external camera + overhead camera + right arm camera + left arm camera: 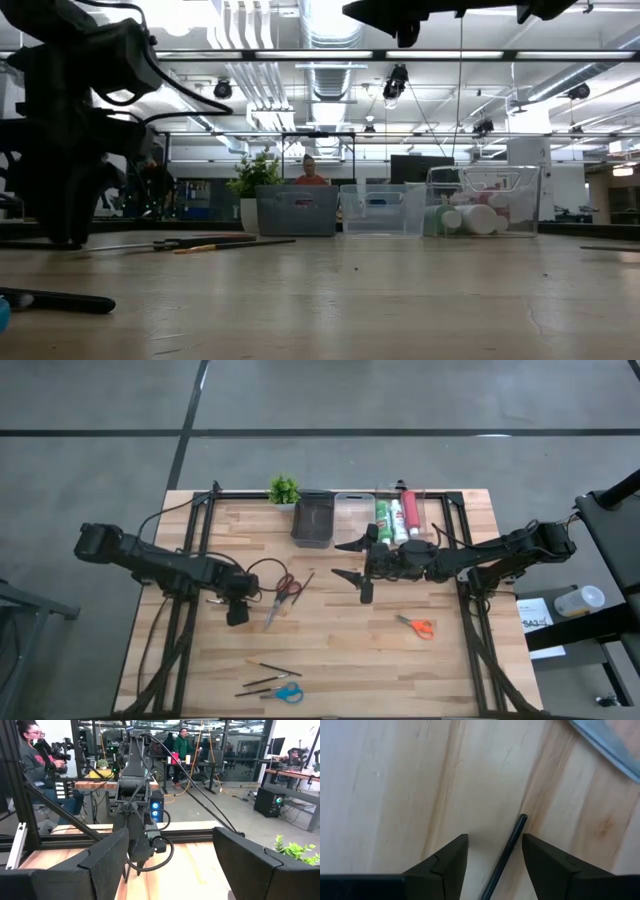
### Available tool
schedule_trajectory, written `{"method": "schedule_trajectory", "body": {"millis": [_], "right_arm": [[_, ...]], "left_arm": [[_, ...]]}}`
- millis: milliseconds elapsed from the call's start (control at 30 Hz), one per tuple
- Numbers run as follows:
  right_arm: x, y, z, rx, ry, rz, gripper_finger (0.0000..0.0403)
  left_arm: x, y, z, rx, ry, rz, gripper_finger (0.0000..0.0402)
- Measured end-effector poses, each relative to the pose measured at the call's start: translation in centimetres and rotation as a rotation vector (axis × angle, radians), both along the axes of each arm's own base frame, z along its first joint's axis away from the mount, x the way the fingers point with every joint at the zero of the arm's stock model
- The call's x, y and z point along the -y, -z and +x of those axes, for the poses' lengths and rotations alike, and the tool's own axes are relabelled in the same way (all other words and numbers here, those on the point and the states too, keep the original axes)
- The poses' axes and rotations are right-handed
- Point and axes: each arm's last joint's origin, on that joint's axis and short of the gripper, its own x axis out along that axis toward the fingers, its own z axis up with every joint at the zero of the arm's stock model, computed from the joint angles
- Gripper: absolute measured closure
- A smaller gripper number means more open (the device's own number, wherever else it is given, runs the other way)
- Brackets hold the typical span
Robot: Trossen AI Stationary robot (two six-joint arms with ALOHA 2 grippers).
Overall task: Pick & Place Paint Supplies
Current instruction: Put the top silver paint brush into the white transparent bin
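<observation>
Our left gripper (495, 857) hangs low over the tabletop (340, 640) on its left side, fingers (445, 865) spread apart and empty, with a thin dark brush (506, 851) lying flat between them. The brush sits closer to one finger than the other, so if we close from here we risk nudging it sideways or rolling it out of the gap rather than pinching it. It is also very thin and flat on the wood; if we stay too high, the fingertips may meet above it and come up with nothing, and if we press too low, they could scrape the wood.

Just to the right of this gripper lie the red scissors (281, 595), near enough that a sideways slip could knock them.

Our right gripper (352, 560) waits raised over the middle of the tabletop, fingers wide apart and holding nothing, just in front of the bins (312, 518) at the far edge, where the paint tubes (396, 517) already rest. More brushes (265, 675) and blue scissors (287, 692) lie at the near left, orange scissors (418, 626) at the near right.
</observation>
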Motion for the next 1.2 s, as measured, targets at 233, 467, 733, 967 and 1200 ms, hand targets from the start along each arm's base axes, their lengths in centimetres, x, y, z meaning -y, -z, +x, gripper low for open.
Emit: {"method": "schedule_trajectory", "body": {"millis": [233, 467, 733, 967, 1200], "right_arm": [[-0.01, 0.03, 0.0, -0.003, 0.0, 0.002, 0.0115], [-0.01, 0.03, 0.0, -0.003, 0.0, 0.0, 0.0115], [-0.01, 0.03, 0.0, -0.003, 0.0, 0.001, 0.0115], [-0.01, 0.03, 0.0, -0.003, 0.0, 0.001, 0.0115], [-0.01, 0.03, 0.0, -0.003, 0.0, 0.0, 0.0115]], "left_arm": [[-0.05, 0.82, -0.48, 0.017, -0.023, 0.004, 0.0204], [-0.06, 0.71, -0.32, 0.02, -0.028, 0.013, 0.0222], [-0.16, 0.79, -0.36, 0.021, -0.046, 0.04, 0.0305], [-0.18, 0.82, -0.31, 0.027, -0.059, 0.046, 0.0359], [-0.17, 0.78, -0.16, 0.042, -0.061, 0.045, 0.0394]]}}
